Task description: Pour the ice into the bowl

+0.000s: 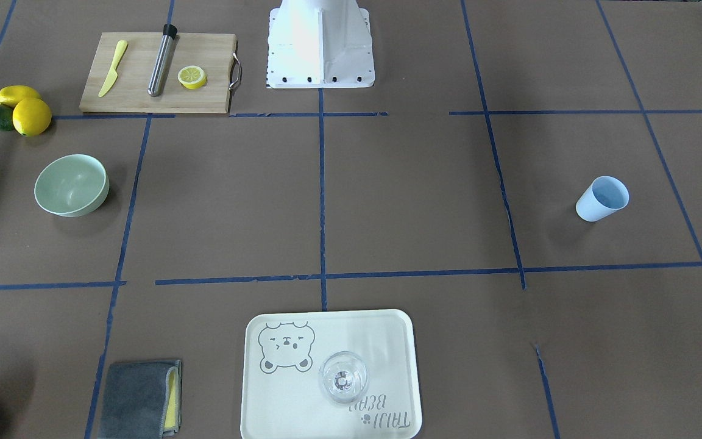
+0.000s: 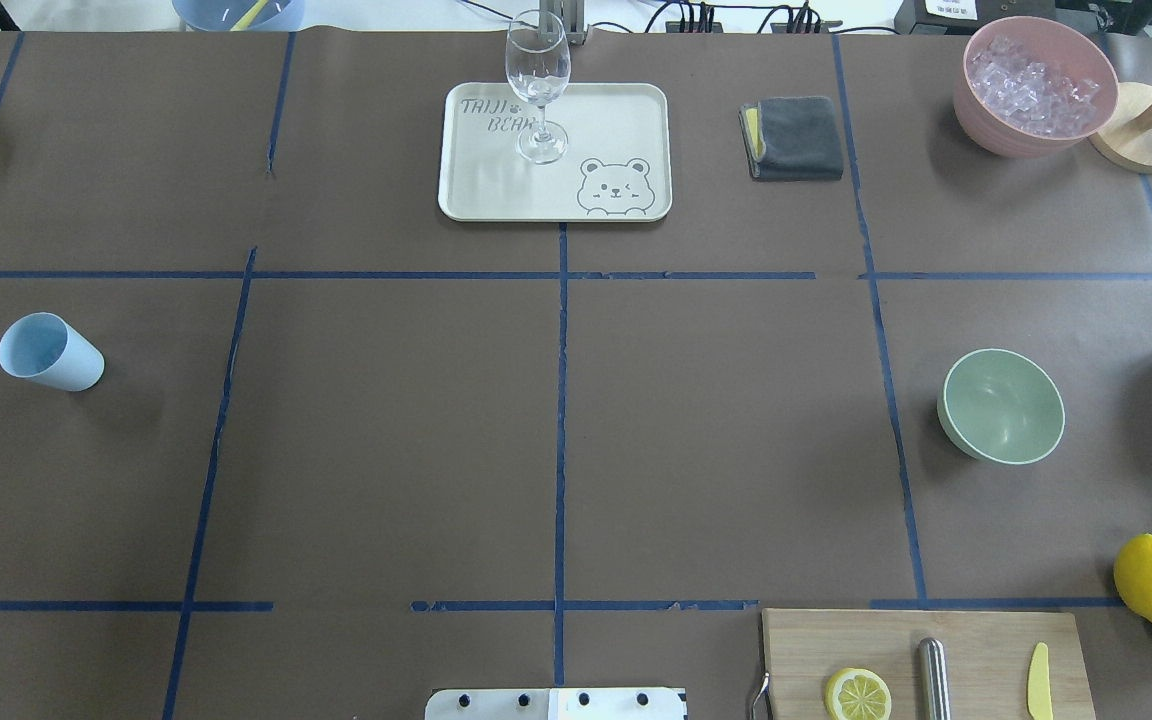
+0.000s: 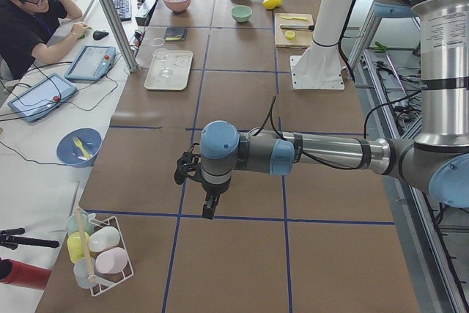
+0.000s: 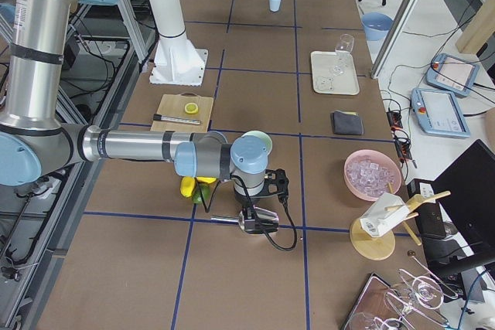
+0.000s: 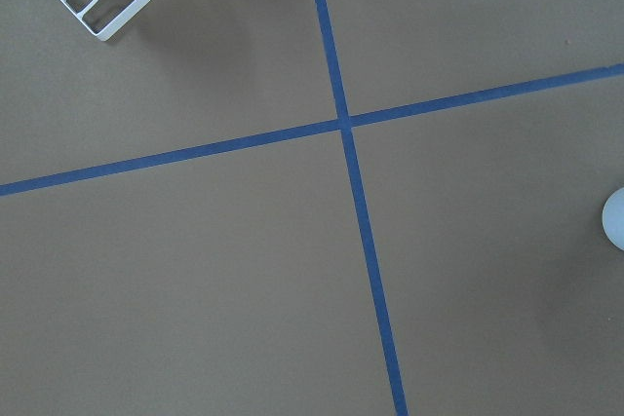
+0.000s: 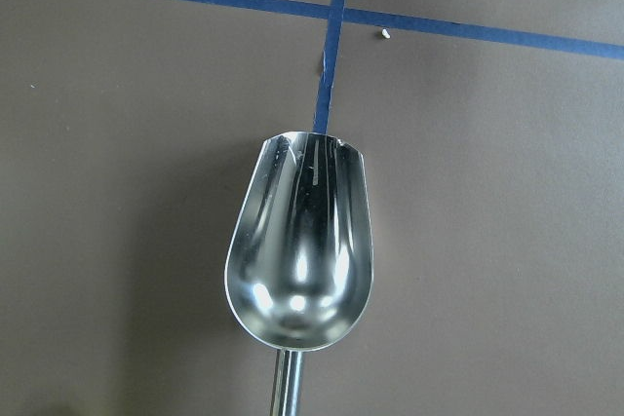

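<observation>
The pale mint-green bowl [image 1: 71, 185] stands empty on the brown table; it also shows in the overhead view [image 2: 1002, 405]. The ice [image 2: 1034, 85] is a heap of small clear cubes inside a pink container [image 4: 373, 171]. My right gripper [image 4: 257, 208] hangs near the table's end, over a shiny metal scoop [image 6: 300, 255], which is empty. It does not hold the scoop. My left gripper [image 3: 208, 210] hangs over bare table near the other end, far from the bowl. I cannot tell if it is open or shut.
A light blue cup [image 2: 48, 352] stands on my left side. A wine glass [image 2: 537, 90] stands on a cream tray [image 2: 496, 190]. A grey cloth [image 2: 794, 138], a cutting board [image 1: 144, 91] with a lemon slice [image 1: 192, 77], a knife and a metal rod, and whole lemons [image 1: 31, 116] sit around.
</observation>
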Robot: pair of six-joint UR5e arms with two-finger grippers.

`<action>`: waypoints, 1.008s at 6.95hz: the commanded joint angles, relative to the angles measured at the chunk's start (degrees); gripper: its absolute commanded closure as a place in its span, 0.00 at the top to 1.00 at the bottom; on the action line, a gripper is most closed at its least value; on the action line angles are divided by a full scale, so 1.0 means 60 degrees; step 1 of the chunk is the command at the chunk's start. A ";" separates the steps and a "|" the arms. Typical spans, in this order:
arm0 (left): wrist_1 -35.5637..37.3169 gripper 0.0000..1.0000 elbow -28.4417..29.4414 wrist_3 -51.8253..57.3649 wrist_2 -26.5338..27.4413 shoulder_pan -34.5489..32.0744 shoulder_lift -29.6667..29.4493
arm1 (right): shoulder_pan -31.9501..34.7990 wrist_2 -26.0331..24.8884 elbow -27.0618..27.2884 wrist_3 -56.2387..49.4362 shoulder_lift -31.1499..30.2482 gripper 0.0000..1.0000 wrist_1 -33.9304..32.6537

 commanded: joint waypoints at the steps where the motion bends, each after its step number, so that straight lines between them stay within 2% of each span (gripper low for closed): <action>1: 0.0012 1.00 -0.0064 0.0017 0.0014 0.0000 -0.0006 | 0.0000 0.0044 0.0000 0.0029 0.0003 1.00 -0.0014; 4: 0.0012 1.00 -0.0080 0.0003 -0.0001 0.0000 -0.0006 | -0.0015 0.0044 0.0058 0.0029 0.0105 1.00 0.0001; 5: 0.0012 1.00 -0.0080 0.0003 0.0014 0.0000 -0.0006 | -0.0029 0.0131 0.0189 0.0131 0.0367 1.00 0.0494; 7: -0.0003 1.00 -0.0080 0.0003 -0.0001 0.0000 -0.0006 | -0.0190 0.0015 0.0059 0.0277 0.0907 1.00 0.2162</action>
